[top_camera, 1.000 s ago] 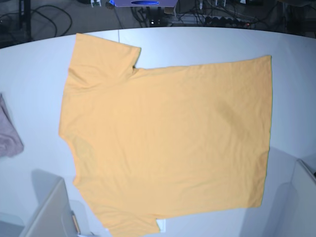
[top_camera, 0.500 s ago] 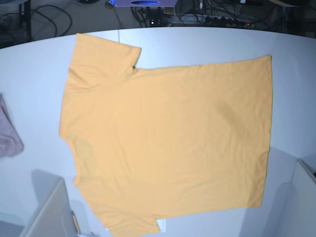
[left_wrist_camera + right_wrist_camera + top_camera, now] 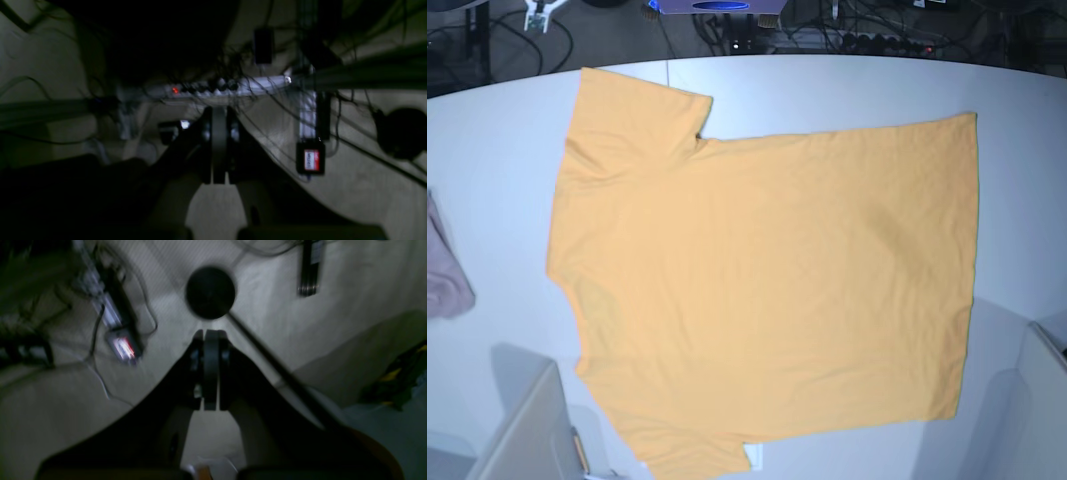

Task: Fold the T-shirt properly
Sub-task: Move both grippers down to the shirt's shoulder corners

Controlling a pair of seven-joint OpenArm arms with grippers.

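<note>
The orange-yellow T-shirt (image 3: 767,290) lies spread flat on the white table (image 3: 847,90) in the base view, sleeves at the left and hem at the right. No black marks show on its upper side. Neither gripper shows over the table in the base view. In the left wrist view my left gripper (image 3: 218,115) is shut and empty, pointing at a dim floor with cables. In the right wrist view my right gripper (image 3: 210,336) is shut and empty, also over the floor. The shirt shows in neither wrist view.
A pinkish-mauve cloth (image 3: 445,270) lies at the table's left edge. Grey panels stand at the bottom left (image 3: 527,435) and bottom right (image 3: 1039,400) corners. A power strip (image 3: 213,87) and a black round base (image 3: 210,292) lie on the floor.
The T-shirt has not moved. A small white object has come into view beyond the table's far left edge in the base view.
</note>
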